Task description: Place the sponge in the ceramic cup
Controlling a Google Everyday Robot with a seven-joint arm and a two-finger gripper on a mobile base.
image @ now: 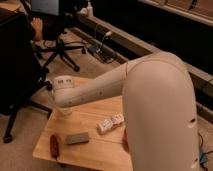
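The arm [150, 105] fills the right of the view, its forearm reaching left across the table [100, 155] to the far left corner. An office chair [60, 47] stands on the floor beyond. On the table, a white packet [111, 123] lies near the middle, and just to its left, apart from it, lies a flat grey block resting on its broad face near the front edge. A red thing [54, 145] lies to the left of the grey block, close by but not touching. The gripper [64, 109] hangs from the wrist above the table's far left corner, behind the grey block and well above it; whether it is released or clenched I cannot tell, and nothing shows in its hold. I cannot make out a cup for certain, nor tell where one stands. So whether the sponge is in the gripper or in a cup I cannot tell either. The sponge should be light, soft and springy, rough enough not to slip, and not easily damaged. A hold on it would have to squeeze enough to allow for its give. A ceramic cup would be hard, breakable and could tip if knocked.
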